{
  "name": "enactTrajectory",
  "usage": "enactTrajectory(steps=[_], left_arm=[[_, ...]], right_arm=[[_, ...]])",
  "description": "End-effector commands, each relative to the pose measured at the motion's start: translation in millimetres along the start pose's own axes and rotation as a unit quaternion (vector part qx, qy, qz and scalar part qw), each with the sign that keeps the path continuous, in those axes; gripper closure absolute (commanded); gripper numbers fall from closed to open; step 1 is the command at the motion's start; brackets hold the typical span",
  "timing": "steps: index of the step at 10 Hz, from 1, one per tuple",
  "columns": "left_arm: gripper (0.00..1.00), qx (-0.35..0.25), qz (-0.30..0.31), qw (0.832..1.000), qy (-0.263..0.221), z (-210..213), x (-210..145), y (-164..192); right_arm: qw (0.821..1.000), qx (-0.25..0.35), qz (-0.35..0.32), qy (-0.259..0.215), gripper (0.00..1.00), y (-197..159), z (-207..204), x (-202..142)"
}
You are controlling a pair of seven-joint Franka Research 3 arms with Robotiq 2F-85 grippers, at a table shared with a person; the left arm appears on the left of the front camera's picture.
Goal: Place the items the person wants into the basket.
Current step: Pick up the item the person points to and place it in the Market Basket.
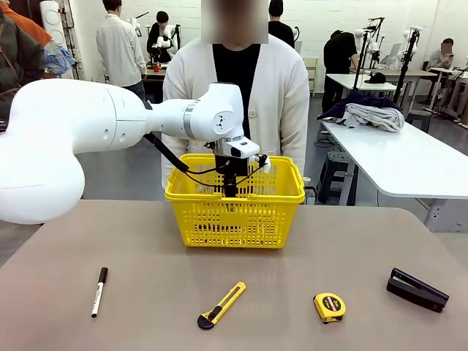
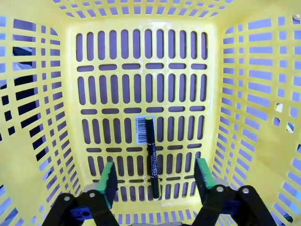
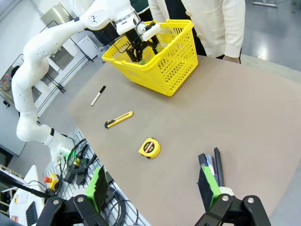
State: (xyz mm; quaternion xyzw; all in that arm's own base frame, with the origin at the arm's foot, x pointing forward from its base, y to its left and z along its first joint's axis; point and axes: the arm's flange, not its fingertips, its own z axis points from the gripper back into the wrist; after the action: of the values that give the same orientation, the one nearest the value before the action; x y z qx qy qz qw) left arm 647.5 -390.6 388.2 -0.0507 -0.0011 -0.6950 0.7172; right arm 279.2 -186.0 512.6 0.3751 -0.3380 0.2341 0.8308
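Currently the left gripper (image 2: 155, 173) hangs released inside the basket (image 2: 141, 70), the pen (image 2: 150, 141) lying on its floor between the jaws. Lifting off-centre, the gripper could snag the lattice wall and drag the basket.

The grey-brown worktop (image 1: 146, 248) carries a yellow slotted plastic basket (image 1: 241, 219), white black-capped marker (image 1: 99, 291), yellow-and-black utility knife (image 1: 221, 305), yellow tape measure (image 1: 329, 307) and black stapler (image 1: 417, 289).

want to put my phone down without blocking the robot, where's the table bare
Bare table left of the basket, beyond the marker; another patch right of the basket, beyond the tape measure and stapler. Crowded: the near row, with the utility knife too, and the basket, where the open left gripper hangs over the pen.
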Motion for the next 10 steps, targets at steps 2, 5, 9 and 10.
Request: enactTrajectory(steps=[2,5,9,10], left_arm=[[0.00,0.011,0.002,1.000,0.010,9.9,5.4,-2.0],[0.00,0.008,0.001,1.000,0.011,42.4,-7.6,-27.8],[0.00,0.088,0.005,0.995,-0.036,131.1,-82.4,-127.3],[0.00,0.105,0.013,0.993,-0.050,144.7,-106.5,-156.4]], right_arm=[[1.000,0.007,0.005,-0.013,0.00,-2.0,-0.1,1.4],[1.000,0.007,0.005,-0.013,0.00,-2.0,-0.1,1.4],[1.000,0.007,0.005,-0.013,0.00,-2.0,-0.1,1.4],[1.000,0.007,0.005,-0.013,0.00,-2.0,-0.1,1.4]])
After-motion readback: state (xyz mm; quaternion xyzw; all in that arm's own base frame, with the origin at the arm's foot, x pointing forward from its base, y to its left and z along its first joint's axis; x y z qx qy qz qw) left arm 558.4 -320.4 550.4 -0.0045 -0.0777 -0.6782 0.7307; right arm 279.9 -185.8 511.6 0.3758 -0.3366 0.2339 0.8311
